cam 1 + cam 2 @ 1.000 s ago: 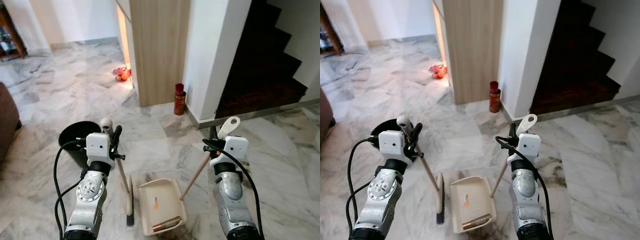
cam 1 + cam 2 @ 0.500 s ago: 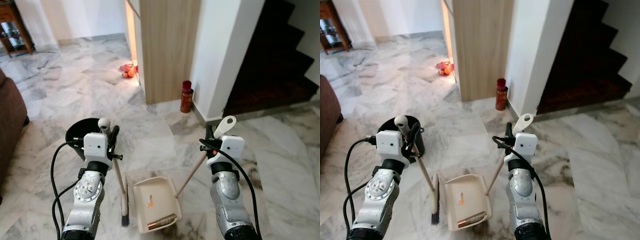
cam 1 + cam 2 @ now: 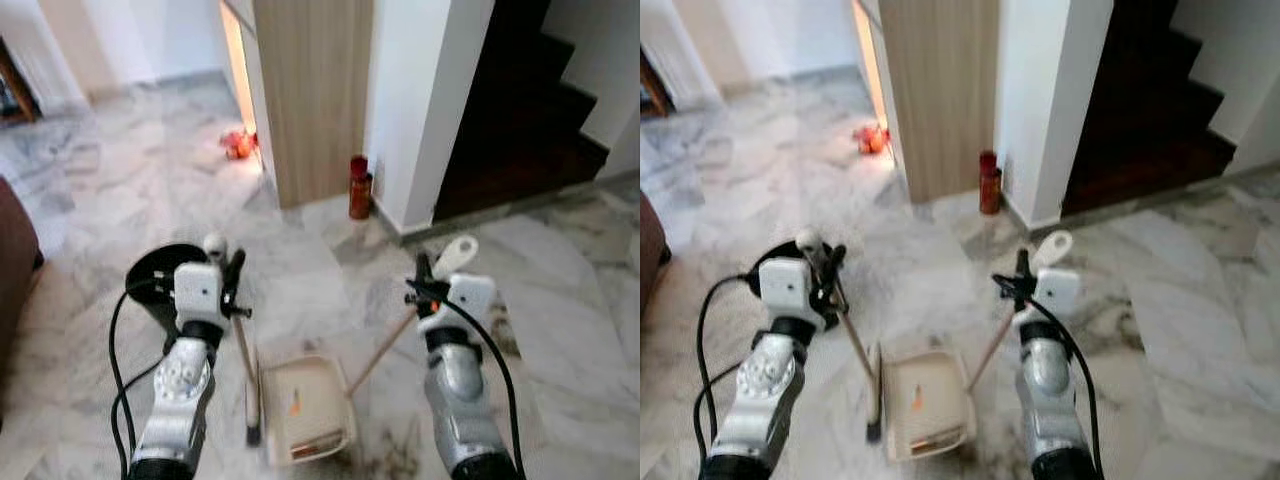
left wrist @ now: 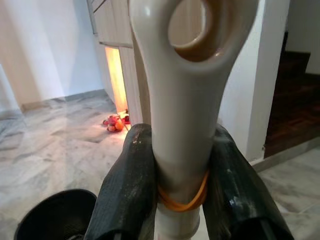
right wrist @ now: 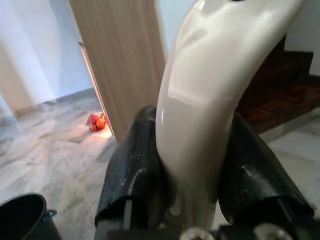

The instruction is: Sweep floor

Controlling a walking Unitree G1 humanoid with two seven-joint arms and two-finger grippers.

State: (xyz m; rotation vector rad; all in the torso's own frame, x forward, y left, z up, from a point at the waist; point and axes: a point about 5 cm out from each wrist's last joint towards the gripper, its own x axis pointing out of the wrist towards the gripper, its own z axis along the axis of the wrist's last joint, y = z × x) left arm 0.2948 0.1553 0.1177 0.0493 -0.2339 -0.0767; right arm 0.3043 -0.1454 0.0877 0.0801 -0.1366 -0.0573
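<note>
In the head views, the dustpan (image 3: 305, 415) sits on the marble floor (image 3: 560, 300) at the lower middle of the frame, with a brown tube-like scrap lying at its near edge. The risk I judge most likely is that scrap rolling back out: the pan's long handle (image 3: 385, 348) slants up to the right gripper (image 3: 428, 272), so any lift or twist there would tip the tray (the picture is also blurred, so the camera may be moving). The broom (image 3: 245, 370) stands just left of the pan, bristles down at the lower edge, its stick rising to the left gripper (image 3: 232, 275). A swing of that stick could knock the black bucket (image 3: 160, 280) at the left middle, just beyond the left arm. A red can (image 3: 360, 187) stands against the wall in the upper middle, well apart from the tools.

In the left wrist view, the two black fingers (image 4: 127, 185) are clamped on the cream broom handle (image 4: 182, 125), touching it on both sides just below its hanging loop, with an orange rubber band (image 4: 182, 200) around the handle between them.

In the right wrist view, the fingers (image 5: 132, 170) are likewise closed tight on the cream dustpan handle (image 5: 205, 120), one pressing each side with no gap visible.
</note>
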